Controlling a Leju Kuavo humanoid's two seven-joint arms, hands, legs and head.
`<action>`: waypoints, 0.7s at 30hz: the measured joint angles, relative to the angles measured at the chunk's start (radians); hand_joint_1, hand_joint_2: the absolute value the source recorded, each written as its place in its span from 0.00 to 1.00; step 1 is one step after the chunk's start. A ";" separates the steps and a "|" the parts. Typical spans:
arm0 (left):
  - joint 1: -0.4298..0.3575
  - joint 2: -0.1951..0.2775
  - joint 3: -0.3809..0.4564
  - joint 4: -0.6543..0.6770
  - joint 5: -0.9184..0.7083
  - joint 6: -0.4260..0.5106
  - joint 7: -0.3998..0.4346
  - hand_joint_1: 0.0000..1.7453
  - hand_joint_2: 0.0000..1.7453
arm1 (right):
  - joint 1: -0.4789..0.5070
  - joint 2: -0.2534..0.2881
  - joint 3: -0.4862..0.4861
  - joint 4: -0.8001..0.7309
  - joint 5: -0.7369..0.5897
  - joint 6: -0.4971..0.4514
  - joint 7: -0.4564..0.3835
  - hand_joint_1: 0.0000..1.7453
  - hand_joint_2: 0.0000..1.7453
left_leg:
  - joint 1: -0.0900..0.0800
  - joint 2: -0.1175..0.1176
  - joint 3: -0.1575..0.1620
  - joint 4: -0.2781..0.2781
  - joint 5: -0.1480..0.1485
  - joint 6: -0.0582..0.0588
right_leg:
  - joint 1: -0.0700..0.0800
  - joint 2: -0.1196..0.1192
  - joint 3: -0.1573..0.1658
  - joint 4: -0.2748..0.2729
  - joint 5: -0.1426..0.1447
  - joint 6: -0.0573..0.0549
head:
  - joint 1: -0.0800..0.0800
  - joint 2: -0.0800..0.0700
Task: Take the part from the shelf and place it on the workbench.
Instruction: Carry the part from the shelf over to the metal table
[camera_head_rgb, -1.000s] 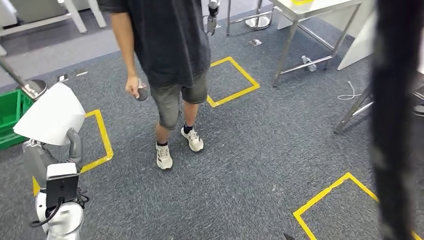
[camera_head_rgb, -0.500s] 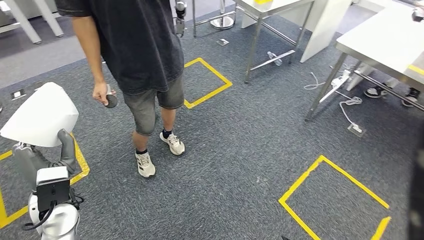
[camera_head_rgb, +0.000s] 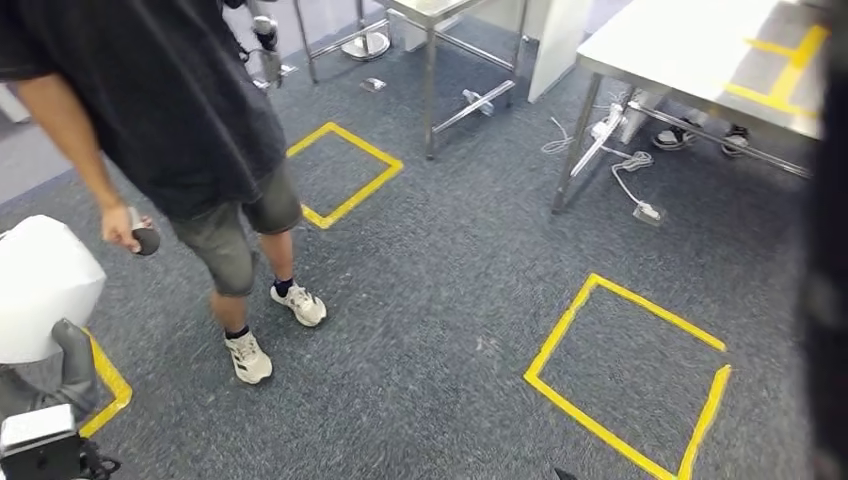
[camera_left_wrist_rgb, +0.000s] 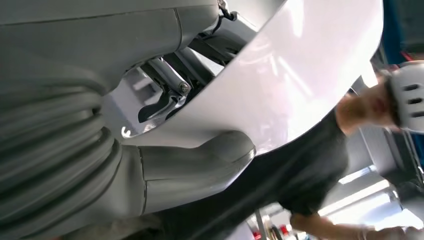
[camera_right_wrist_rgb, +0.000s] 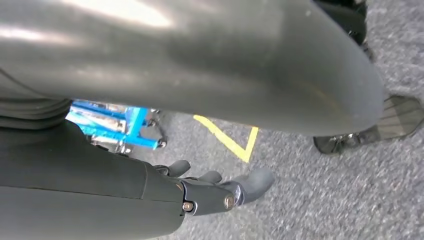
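Note:
The part (camera_head_rgb: 40, 285) is a large white curved shell at the far left of the head view. My left hand (camera_head_rgb: 55, 385) grips it from below, the grey thumb (camera_head_rgb: 76, 362) lying against its lower edge. In the left wrist view the white part (camera_left_wrist_rgb: 285, 85) rests across my left hand (camera_left_wrist_rgb: 165, 170), with the thumb pressed under it. The steel workbench (camera_head_rgb: 690, 45), marked with yellow tape, stands at the upper right. My right hand (camera_right_wrist_rgb: 215, 192) hangs over the carpet with its fingers loosely extended and nothing in them.
A person in a black shirt (camera_head_rgb: 150, 100) walks just ahead on the left, holding a small dark controller (camera_head_rgb: 146, 241). Yellow tape squares (camera_head_rgb: 625, 375) mark the grey carpet. A second steel table (camera_head_rgb: 430, 12) stands further back. Cables (camera_head_rgb: 625, 165) lie under the workbench. A dark blurred upright (camera_head_rgb: 830, 250) covers the right edge.
The camera has turned to the right, so the whole scene slid left and the workbench came into view at upper right. The person stepped along. My left hand still holds the part.

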 joint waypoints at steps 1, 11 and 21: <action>0.012 0.000 0.004 -0.009 0.007 -0.001 0.000 1.00 1.00 | 0.000 0.002 0.001 0.000 0.000 0.004 -0.001 0.00 0.00 | 0.001 -0.015 -0.031 0.066 -0.030 -0.002 | 0.000 0.013 -0.001 0.000 0.000 -0.002 | -0.001 0.000; 0.060 -0.003 0.000 -0.076 0.026 0.064 0.002 1.00 1.00 | 0.008 0.005 0.005 0.000 0.002 0.048 -0.003 0.00 0.00 | 0.010 -0.086 0.038 -0.114 0.078 0.019 | -0.004 0.139 -0.020 0.012 0.006 0.039 | -0.002 0.000; -0.012 -0.019 -0.042 -0.056 0.004 0.048 0.002 1.00 1.00 | 0.017 0.000 -0.008 0.000 -0.032 0.043 0.001 0.00 0.00 | 0.003 0.038 0.043 -0.117 0.079 0.048 | 0.003 -0.006 -0.098 0.184 -0.054 0.048 | 0.006 0.000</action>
